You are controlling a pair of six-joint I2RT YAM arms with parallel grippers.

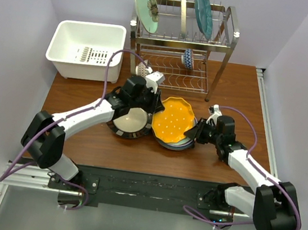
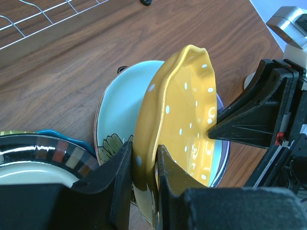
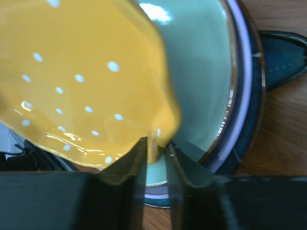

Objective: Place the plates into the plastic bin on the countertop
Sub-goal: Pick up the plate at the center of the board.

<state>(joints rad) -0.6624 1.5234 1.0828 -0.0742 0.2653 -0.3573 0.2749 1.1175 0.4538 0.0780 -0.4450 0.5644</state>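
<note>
**Midway across the counter: orange plate tilted between two tools**

The left tool is clenched on the far-left rim of the orange scalloped plate. The right tool straddles the opposite rim; whether it pinches cannot be told. The plate leans steeply over a stack topped by a pale green plate. The black-striped plate lies just beside the stack, on its left. The plastic bin sits at the far left, well apart. Open counter shows between bin and plates. The wire rack stands close behind the left tool.
</note>
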